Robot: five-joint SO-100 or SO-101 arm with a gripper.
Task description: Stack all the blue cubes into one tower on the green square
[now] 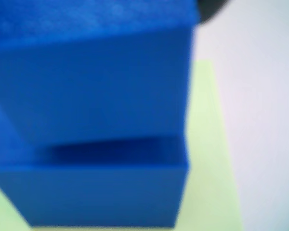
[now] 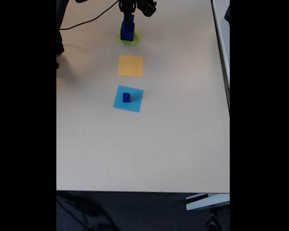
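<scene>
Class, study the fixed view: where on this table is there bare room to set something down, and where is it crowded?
Free: the wide stretch of table below the light-blue square, and both side strips flanking the orange square. Crowded: the top edge, where the gripper hangs over stacked blue cubes on the green square, beside a cable.

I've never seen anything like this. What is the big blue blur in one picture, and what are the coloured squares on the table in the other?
Both pictures show one moment. The fixed view looks down on a pale table. At its far end stands a small robot arm whose gripper is at the top of a short stack of blue cubes on the green square. Whether it is gripping the top cube cannot be told. Nearer lie an orange square and a light-blue square carrying one small blue cube. The blurry picture comes from a camera on the arm's wrist: the upper cube on the lower cube, very close.
</scene>
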